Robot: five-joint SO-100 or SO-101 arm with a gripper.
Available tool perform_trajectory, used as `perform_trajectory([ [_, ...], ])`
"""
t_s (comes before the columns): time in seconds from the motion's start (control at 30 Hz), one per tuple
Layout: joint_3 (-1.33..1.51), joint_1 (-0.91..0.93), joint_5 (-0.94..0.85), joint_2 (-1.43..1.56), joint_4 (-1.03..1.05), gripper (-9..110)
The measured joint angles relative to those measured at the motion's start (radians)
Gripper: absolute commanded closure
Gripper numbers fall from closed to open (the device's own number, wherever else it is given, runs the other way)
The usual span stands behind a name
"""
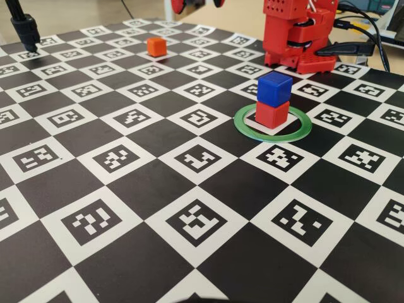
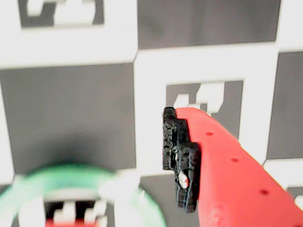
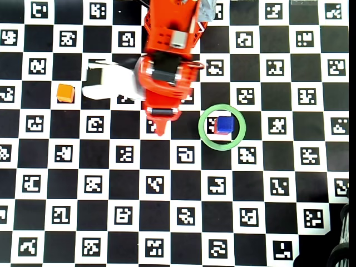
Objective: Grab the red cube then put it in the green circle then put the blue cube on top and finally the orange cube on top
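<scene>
Red cube (image 1: 273, 114): sits inside the green circle, flat on the white square there; in the overhead view only a sliver of red shows under the blue one.
Blue cube (image 1: 274, 87): stacked right on top of the red cube, turned a touch off square from it in the fixed view.
Green circle (image 1: 245, 129): lies flat on the counter, ringing the two-cube stack; in the wrist view it is a blurred green arc at the lower left corner.
Orange cube (image 1: 156, 45): alone at the back of the fixed view, a little left of centre, on a white square, well apart from the stack; in the overhead view it sits at the left, beyond the arm.
Pincer (image 3: 161, 129): hangs over the counter just left of the green circle in the overhead view, tip pointing down the picture, carrying nothing; whether its fingers are parted or closed, I cannot tell, since the wrist view shows one red finger with a black pad only.
Counter (image 1: 158, 189): black-and-white checker with coded marker squares.
Arm (image 3: 167, 61): red, reaching in from the top of the overhead view.
</scene>
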Motion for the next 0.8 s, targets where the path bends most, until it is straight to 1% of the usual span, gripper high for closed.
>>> perform_trajectory([
  [0.27,-0.012,0.287,-0.278,-0.005,-0.015,55],
  [0.5,-0.021,0.471,-0.479,-0.051,-0.098,54],
  [0.63,-0.021,0.555,-0.571,-0.091,-0.15,54],
  [0.8,-0.032,0.635,-0.629,-0.163,-0.193,53],
])
